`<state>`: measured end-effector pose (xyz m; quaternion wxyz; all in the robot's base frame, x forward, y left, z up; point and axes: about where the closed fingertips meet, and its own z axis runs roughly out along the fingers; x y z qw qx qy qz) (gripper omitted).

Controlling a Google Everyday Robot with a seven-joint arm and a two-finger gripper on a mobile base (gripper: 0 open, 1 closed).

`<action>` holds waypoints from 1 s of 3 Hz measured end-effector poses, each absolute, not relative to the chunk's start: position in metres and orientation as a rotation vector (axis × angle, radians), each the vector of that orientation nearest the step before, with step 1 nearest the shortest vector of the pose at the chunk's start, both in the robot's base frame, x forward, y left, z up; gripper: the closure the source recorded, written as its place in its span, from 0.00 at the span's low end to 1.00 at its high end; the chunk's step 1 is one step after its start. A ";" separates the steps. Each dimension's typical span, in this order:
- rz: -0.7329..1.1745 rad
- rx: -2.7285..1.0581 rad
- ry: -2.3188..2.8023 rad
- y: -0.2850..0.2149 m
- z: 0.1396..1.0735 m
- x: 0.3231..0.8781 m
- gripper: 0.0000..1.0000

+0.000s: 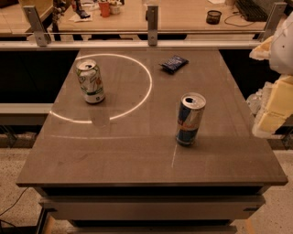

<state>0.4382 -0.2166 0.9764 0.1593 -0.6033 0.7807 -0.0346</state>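
Camera view, looking down on grey table [137, 155]. Gripper [274, 107] at right edge of frame, pale yellow and white, cut off by the border, hanging beyond the table's right side, about level with its middle. Cannot tell how wide open or whether closed; nothing seen in its grasp, touching nothing.

Nearest to it: blue-and-silver can [190, 119], upright, top opened, right of table centre, well apart from gripper. Green-and-white can [90, 82] also upright, left and farther back, well apart from the blue-and-silver can. Small dark blue packet [174, 63] lying flat near far edge, right of centre.

Bright ring of reflected light [149, 87] on tabletop, green-and-white can inside it, packet just outside to the right. Metal rail [152, 33] with posts just beyond far edge. Past that, wooden counter [183, 13] with red cup [105, 8] far left and dark round bowl [213, 17] far right.
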 end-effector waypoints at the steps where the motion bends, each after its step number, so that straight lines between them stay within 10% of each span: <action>1: -0.099 -1.724 2.231 -0.217 0.976 0.438 0.00; 3: 0.032 -1.568 2.193 -0.212 0.968 0.435 0.00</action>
